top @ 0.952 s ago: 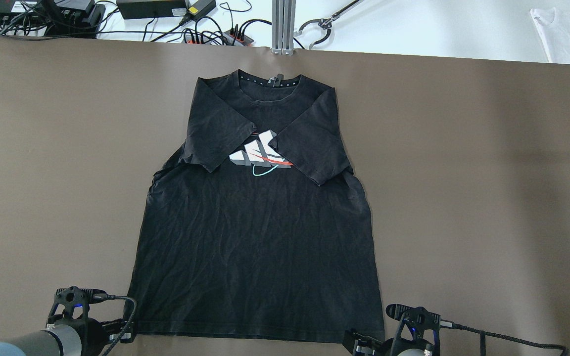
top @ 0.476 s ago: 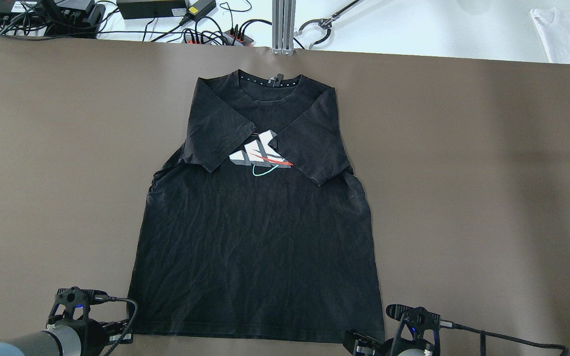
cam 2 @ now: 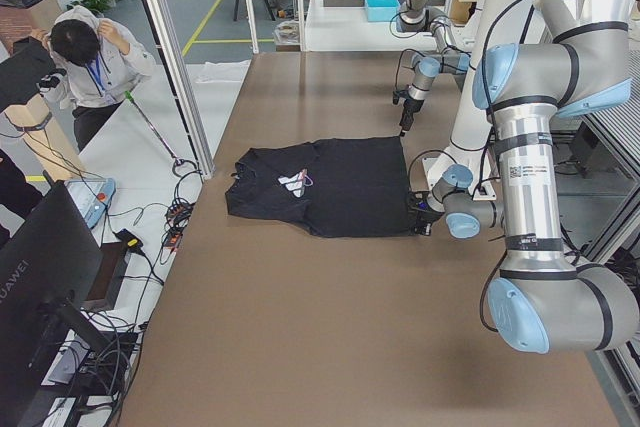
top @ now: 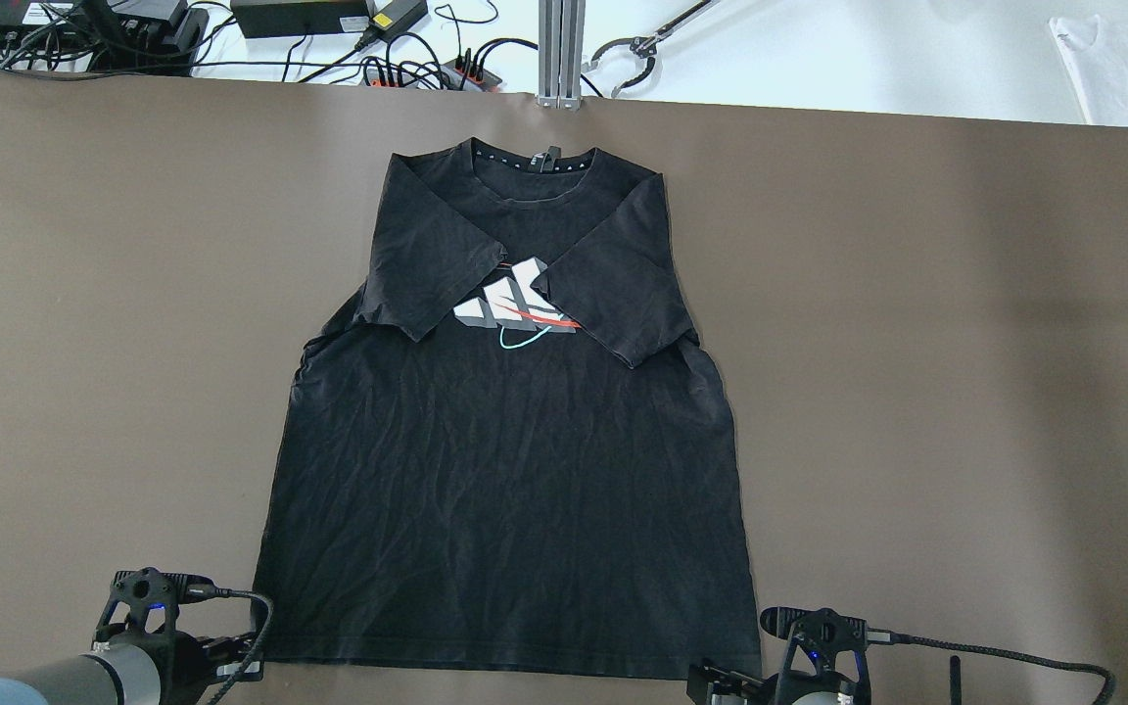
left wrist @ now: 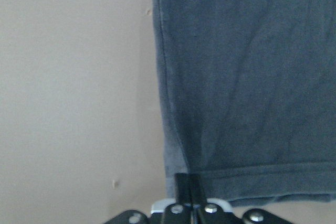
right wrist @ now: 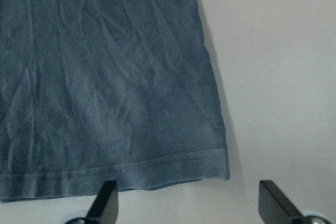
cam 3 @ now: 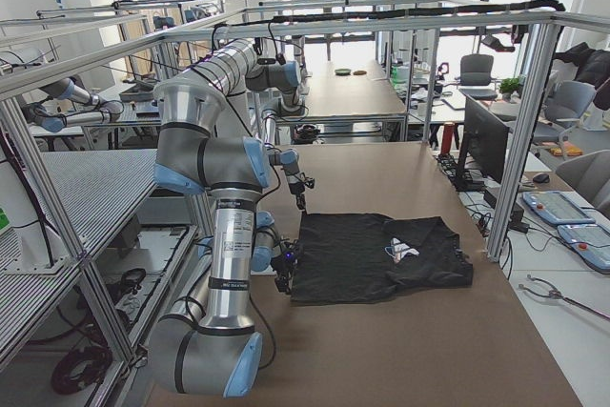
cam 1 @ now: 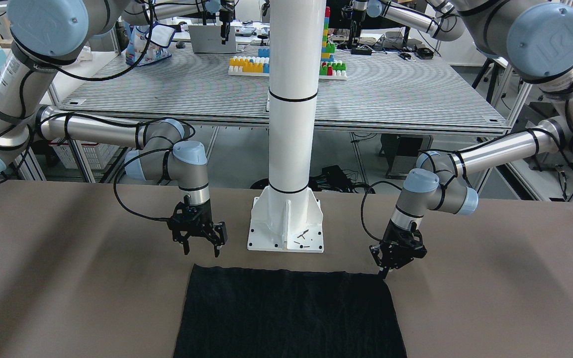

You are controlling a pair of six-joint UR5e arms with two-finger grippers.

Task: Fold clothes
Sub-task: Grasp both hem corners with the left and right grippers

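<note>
A black T-shirt (top: 505, 470) with a white and red chest print lies flat on the brown table (top: 916, 392), collar at the far side, both sleeves folded in over the chest. My left gripper (left wrist: 188, 187) is shut on the near left hem corner; in the front-facing view (cam 1: 384, 270) its tips sit on that corner. My right gripper (right wrist: 189, 205) is open, its fingers (right wrist: 107, 200) spread just behind the near right hem corner, not touching it. In the front-facing view it (cam 1: 201, 251) hangs a little above the table.
The robot's white post base (cam 1: 286, 223) stands just behind the hem. Cables and power strips (top: 407, 69) and a white garment (top: 1122, 69) lie on the white surface past the table's far edge. A person (cam 2: 90, 67) stands beyond that far edge.
The right wrist has shifted slightly back toward the robot. The left gripper and the shirt have hardly moved.
</note>
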